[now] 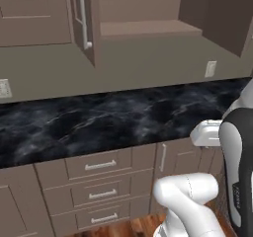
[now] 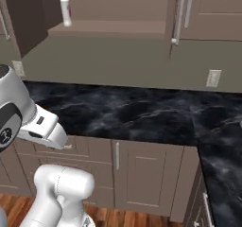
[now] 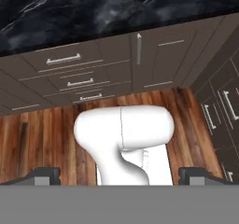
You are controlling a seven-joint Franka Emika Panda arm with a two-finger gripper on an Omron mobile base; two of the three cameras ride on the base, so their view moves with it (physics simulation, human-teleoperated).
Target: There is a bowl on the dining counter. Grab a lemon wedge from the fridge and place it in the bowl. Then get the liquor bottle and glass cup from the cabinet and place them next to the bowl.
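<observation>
Pincer (image 3: 119, 175) spread wide and empty, aimed down at wooden floor (image 3: 46, 139), low in the frame beside the drawer units (image 3: 74, 73). Liquor bottle (image 2: 65, 11) upright at upper left of right base view, on open cabinet (image 2: 108, 27) shelf, high above black marble tabletop (image 2: 123, 110); long upward reach judged next

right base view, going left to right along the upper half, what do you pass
open cabinet door → liquor bottle on the cabinet shelf → long silver bar handles → wall outlet
</observation>
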